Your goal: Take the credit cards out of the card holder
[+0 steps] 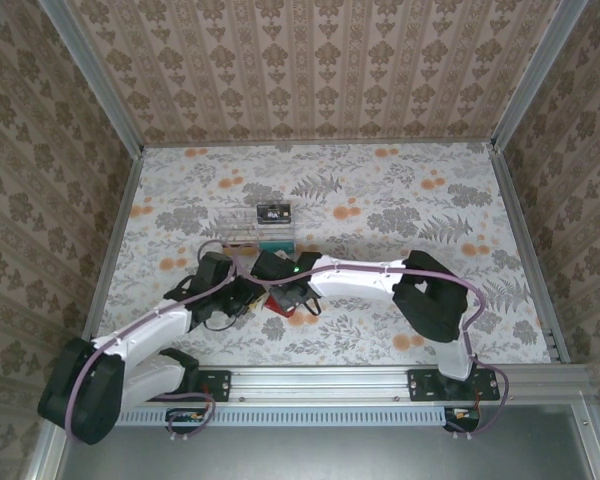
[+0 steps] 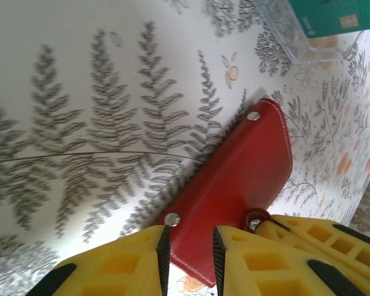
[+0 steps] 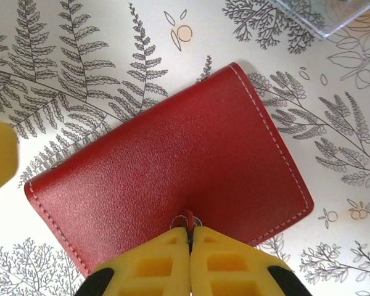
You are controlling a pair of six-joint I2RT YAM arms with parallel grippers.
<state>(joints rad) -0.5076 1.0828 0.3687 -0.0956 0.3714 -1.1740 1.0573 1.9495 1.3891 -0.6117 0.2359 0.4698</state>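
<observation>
The red card holder (image 3: 172, 166) lies closed on the bench (image 1: 400, 200), near the clear tray (image 1: 242, 225). The left gripper (image 2: 190, 259) is closing across one edge of it; the right gripper (image 3: 190, 234) is pinched tight on its small tab (image 3: 189, 217).

Wallet (image 2: 246, 166) pinched
The left gripper (image 2: 190, 246) is closing on its edge. A clear tray (image 2: 279, 32) sits near, maybe with a green card (image 2: 333, 15) inside.
</observation>
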